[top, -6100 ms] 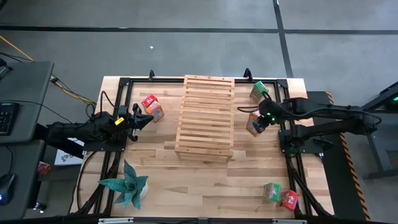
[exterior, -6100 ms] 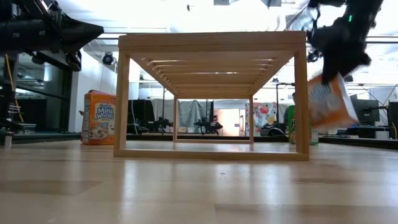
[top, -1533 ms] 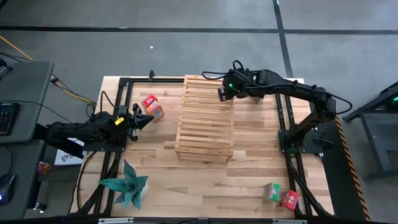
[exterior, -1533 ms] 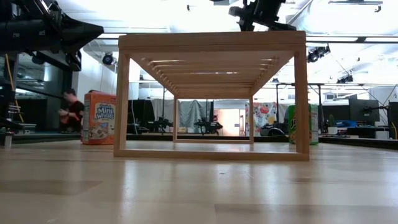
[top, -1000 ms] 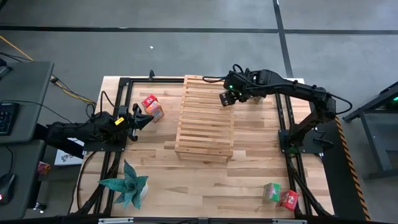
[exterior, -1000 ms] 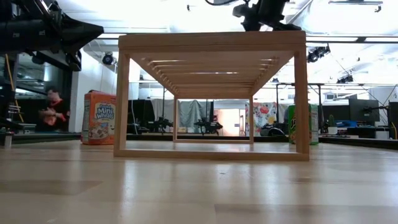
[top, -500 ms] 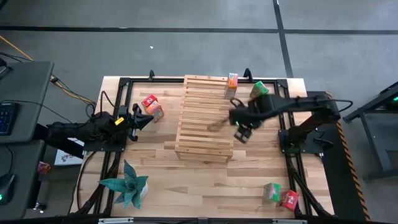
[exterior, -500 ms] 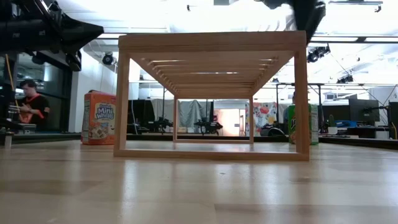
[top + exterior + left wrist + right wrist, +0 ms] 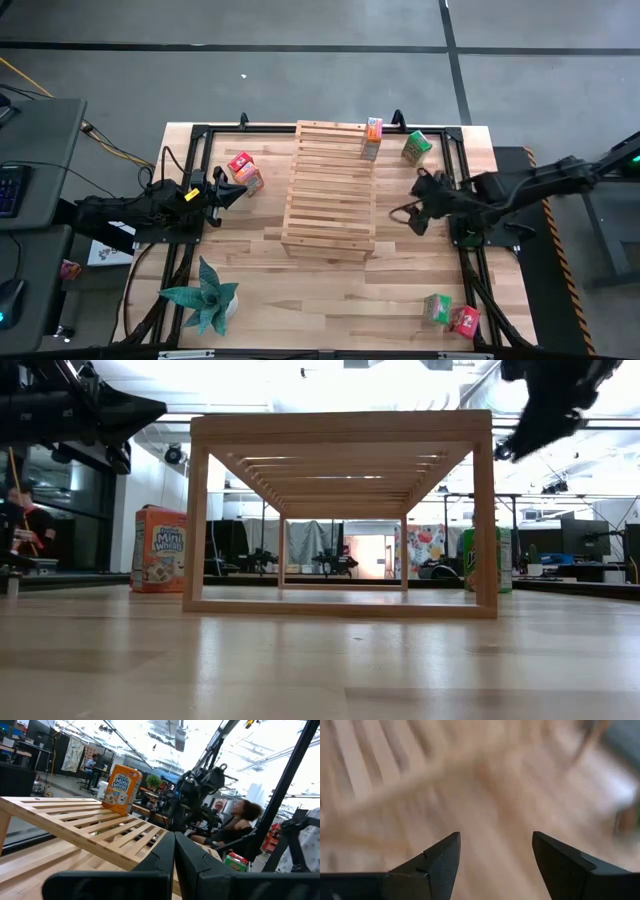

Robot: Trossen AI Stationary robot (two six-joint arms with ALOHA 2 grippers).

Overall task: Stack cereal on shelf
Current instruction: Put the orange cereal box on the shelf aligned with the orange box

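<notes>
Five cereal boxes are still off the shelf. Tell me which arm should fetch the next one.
Right. Its end effector is open, empty and beside the shelf, near the green cereal box. The left end effector is shut, though it sits close to the red and orange boxes.

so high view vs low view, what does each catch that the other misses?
High only: an orange cereal box standing on the shelf's far right corner, a red and orange pair left of the shelf, a green and red pair at the near right, the teal plant, and the empty open right claw beside the shelf.
Low only: a person in the room behind, and the printed front of the orange box.
Both: the shelf, the green box at the far right, and the idle left arm with its shut left claw.
</notes>
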